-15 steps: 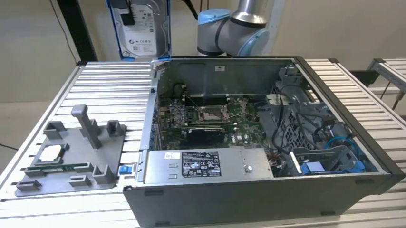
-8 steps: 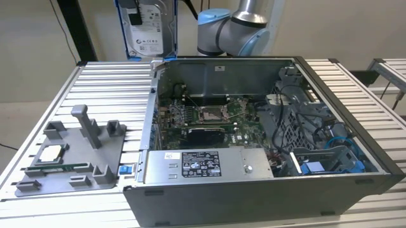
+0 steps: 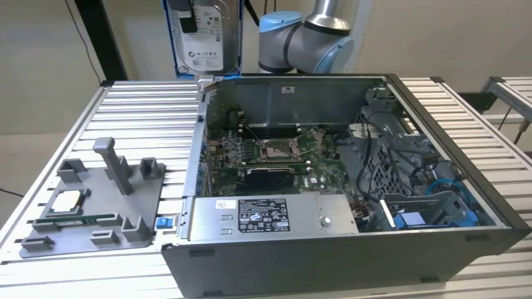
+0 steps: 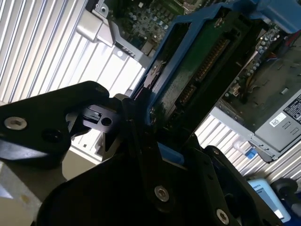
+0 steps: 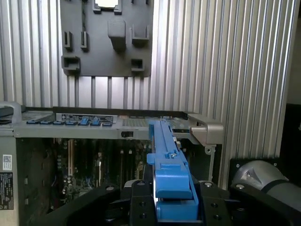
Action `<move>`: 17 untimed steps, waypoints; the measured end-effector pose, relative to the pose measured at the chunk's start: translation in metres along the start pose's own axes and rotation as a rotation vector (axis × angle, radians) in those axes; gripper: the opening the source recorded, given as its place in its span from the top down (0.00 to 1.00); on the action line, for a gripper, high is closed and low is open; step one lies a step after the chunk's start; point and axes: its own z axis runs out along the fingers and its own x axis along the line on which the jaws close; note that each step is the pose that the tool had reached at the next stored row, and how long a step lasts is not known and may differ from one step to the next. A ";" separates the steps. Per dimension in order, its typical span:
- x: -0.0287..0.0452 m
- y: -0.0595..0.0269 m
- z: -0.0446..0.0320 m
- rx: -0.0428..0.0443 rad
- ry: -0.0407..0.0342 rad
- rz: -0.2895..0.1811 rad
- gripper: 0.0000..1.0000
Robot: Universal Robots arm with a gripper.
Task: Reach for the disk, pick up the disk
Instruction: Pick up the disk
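Exterior view, top of frame: I see the disk point(image 3: 206, 53) aloft above the computer case point(image 3: 332, 261), fingers point(image 5: 142, 202) pinching it.

An open grey metal computer case point(image 3: 332, 261) stands on the ribbed aluminium worktop point(image 3: 141, 118), its green motherboard point(image 3: 275, 156) and silver power supply box point(image 3: 266, 215) exposed. On the exterior view's left, a grey plastic fixture plate point(image 3: 137, 215) carries a small square silver chip point(image 3: 66, 200)

A plain beige wall point(image 3: 440, 37) is standing at the far side. A ribbed aluminium table point(image 3: 141, 112) is spreading before it, and a second table point(image 3: 511, 93) is sitting at the exterior view's right.
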 end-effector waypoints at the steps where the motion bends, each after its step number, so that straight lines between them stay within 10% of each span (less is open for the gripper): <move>1: 0.0001 -0.0018 0.0001 0.0000 -0.0004 0.000 1.00; 17: 0.0007 -0.0272 0.0015 0.0001 -0.0037 0.000 1.00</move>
